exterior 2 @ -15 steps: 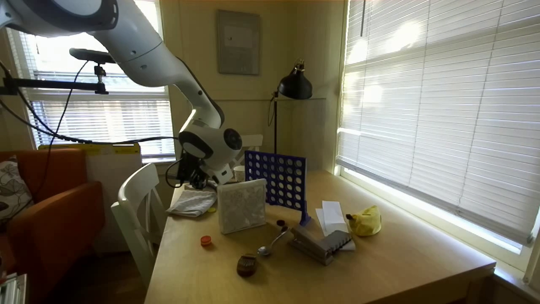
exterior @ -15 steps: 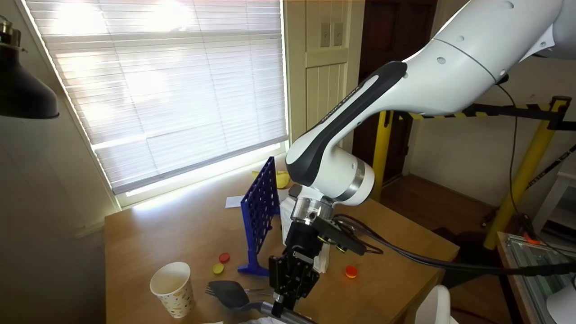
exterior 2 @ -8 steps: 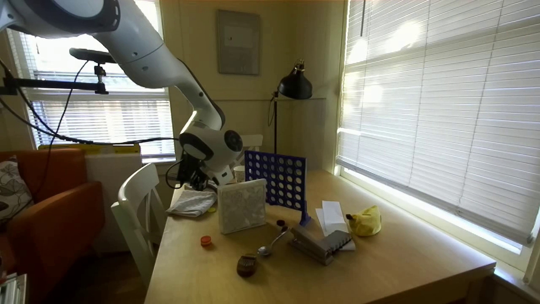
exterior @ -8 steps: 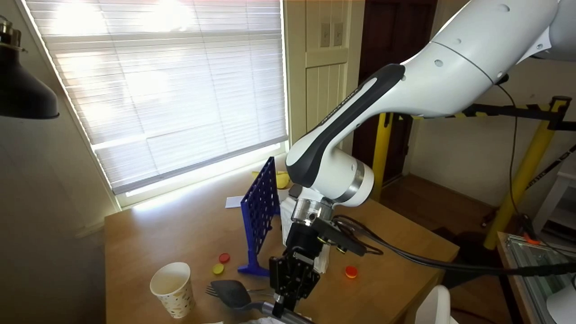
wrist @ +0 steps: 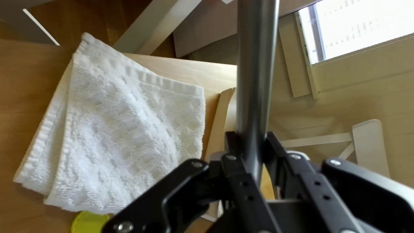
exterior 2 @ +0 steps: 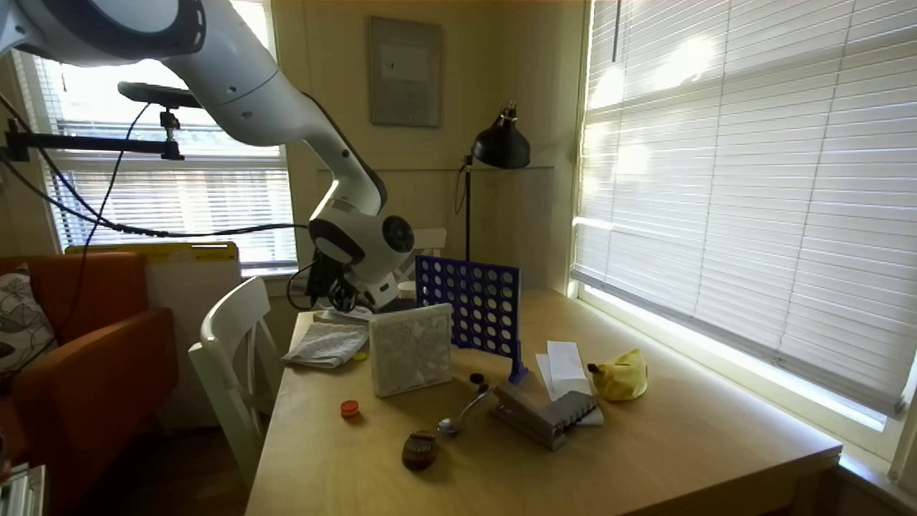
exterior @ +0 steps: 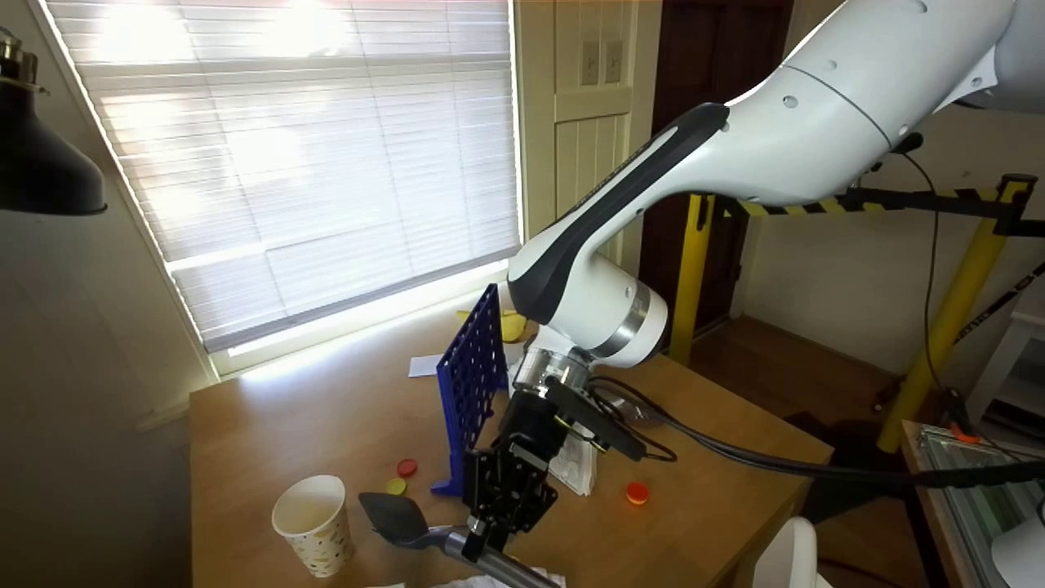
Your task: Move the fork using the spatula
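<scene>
The gripper clasps the spatula, which has just shifted toward the cup, masking the tines of the fork. In an exterior view the fork lies well in from the left edge of the table, seemingly not yet moved.

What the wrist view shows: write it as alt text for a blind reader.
The black gripper clamps the metal spatula handle, which runs to the top edge. At left, a folded white towel lies on a wooden table; part of a yellow disc shows at the bottom.
</scene>
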Available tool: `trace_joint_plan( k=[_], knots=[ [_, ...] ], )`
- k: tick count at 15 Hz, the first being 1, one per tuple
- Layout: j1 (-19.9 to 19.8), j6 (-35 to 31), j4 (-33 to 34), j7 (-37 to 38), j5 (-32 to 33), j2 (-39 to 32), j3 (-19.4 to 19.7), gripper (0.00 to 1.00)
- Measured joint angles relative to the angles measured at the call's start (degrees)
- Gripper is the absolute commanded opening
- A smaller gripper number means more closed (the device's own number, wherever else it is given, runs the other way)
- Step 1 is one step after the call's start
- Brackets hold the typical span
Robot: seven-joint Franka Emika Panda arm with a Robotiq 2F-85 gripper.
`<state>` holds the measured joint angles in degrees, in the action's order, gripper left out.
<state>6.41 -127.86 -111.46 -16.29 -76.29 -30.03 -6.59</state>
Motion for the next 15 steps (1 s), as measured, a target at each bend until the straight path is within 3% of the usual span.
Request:
trace_joint_plan(
  k=[15],
  knots=[
    [0.1, 0.2, 2.1, -0.6, -2.0, -4.2, -0.2, 0.06]
  ],
)
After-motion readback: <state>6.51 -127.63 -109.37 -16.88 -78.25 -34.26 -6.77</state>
